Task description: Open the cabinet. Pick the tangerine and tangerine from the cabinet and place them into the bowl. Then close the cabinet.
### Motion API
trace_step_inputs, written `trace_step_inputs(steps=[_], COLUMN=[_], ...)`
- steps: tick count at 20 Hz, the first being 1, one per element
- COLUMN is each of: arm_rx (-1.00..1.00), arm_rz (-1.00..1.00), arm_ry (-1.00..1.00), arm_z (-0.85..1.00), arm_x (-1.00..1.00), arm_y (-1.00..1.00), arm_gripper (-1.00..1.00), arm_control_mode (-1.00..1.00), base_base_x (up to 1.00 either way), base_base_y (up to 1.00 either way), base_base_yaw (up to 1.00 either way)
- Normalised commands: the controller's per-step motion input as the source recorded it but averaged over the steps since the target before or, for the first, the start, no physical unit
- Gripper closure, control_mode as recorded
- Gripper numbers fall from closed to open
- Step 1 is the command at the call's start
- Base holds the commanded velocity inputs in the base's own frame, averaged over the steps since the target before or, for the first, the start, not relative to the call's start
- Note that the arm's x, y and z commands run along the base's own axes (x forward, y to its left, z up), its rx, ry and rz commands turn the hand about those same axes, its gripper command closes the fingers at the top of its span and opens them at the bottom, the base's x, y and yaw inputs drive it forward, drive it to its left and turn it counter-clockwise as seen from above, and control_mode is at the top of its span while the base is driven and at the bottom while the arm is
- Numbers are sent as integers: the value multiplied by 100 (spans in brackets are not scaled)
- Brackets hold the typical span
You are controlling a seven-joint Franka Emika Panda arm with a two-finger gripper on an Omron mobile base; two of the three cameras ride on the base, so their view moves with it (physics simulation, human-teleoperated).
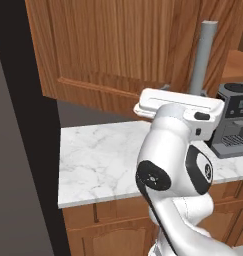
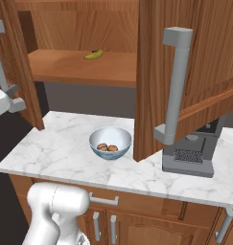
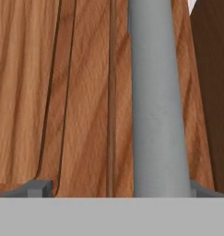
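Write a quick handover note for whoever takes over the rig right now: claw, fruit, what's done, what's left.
The claw is open, fingertips either side of the left door's grey bar handle, not clamped.
Two small brown round items lie in the bowl on the marble counter.
The cabinet has both doors standing open.
Done: cabinet opened, fruit moved.
Left: close both doors, probably starting with this left one.

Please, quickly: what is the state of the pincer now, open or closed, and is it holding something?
Pincer: open, holding nothing, at the cabinet door's grey handle.
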Motion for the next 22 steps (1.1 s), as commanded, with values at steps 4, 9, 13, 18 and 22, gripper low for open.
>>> trace_step_inputs(steps=[4, 9, 13, 18, 22], arm_rx=[6, 4, 2, 3, 3], arm_rz=[0, 0, 0, 0, 2], arm_ry=[0, 1, 2, 4, 10], arm_z=[-23, -28, -33, -30, -25], arm_x=[100, 100, 100, 100, 100], arm_y=[-1, 0, 0, 0, 0], arm_gripper=[-100, -100, -100, -100, -100], arm_control_mode=[-100, -100, -100, -100, -100], base_base_x=[0, 0, 0, 0, 0], base_base_y=[0, 0, 0, 0, 0], base_base_yaw=[0, 0, 0, 0, 0])
